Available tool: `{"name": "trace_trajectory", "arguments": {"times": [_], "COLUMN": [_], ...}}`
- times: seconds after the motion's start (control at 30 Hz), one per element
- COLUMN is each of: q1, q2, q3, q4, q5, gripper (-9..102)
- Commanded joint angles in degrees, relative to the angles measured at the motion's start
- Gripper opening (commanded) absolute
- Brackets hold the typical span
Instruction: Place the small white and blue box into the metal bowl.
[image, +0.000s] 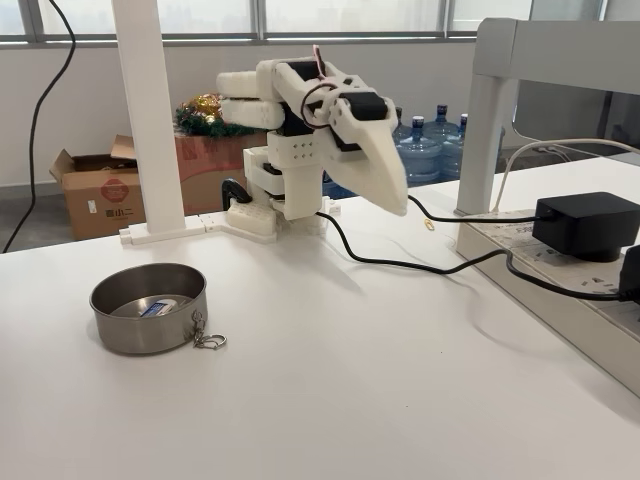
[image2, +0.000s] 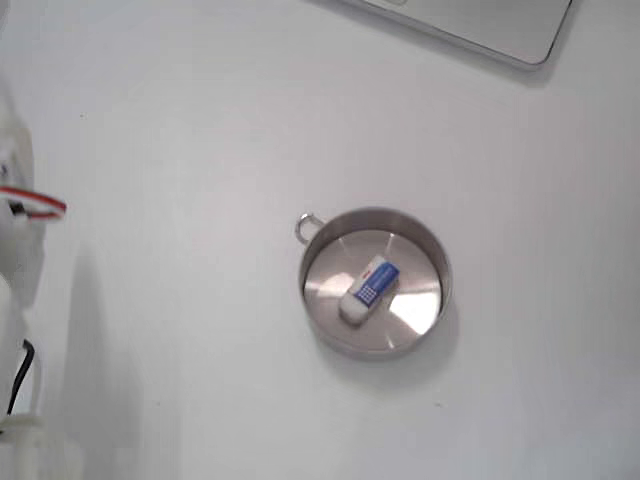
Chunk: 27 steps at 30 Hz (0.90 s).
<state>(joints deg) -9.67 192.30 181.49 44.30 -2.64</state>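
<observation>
My arm (image: 300, 140) sits folded up at the far side of the worktop (image: 330, 380), upper links doubled back over the base, and my end effector (image: 392, 185) slopes down to the right in a fixed view, hanging in the air well apart from everything on the surface. Its two white fingers lie pressed together into one tapering point, nothing between them. In a fixed view from above, a slice of my white body (image2: 15, 260) with a red and white wire runs down the left edge.

One metal bowl (image: 148, 322) stands on the worktop, near and to the left of my base in a fixed view, upright, its small ring (image: 208, 340) lying on the surface at its right side. From above, the bowl (image2: 430, 262) is a round steel dish with the ring (image2: 304, 227) at its upper left rim.

One small white and blue box (image2: 368, 289) lies flat on the bowl's floor, roughly central. Its long axis runs on a diagonal in the view from above, lower left to upper right, blue panel facing up toward the upper-right end, plain white end at the lower left. In the side-on fixed view the box (image: 156, 308) peeps over the near wall.

One black power adapter (image: 588, 224) sits on a power strip at the right, and a black cable (image: 400, 262) trails from my base toward it.
</observation>
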Motion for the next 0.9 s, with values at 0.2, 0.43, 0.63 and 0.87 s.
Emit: {"name": "trace_trajectory", "arguments": {"times": [0.2,0.43,0.63,0.87], "q1": [-0.09,-0.09,-0.09,-0.09], "q2": [8.53,8.53,8.53,8.53], "q3": [2.37,2.37,2.37,2.37], "q4": [16.35,16.26,16.26,16.26], "q5": [1.05,1.14,1.14,1.14], "gripper": [-5,-5,-5,-5]}}
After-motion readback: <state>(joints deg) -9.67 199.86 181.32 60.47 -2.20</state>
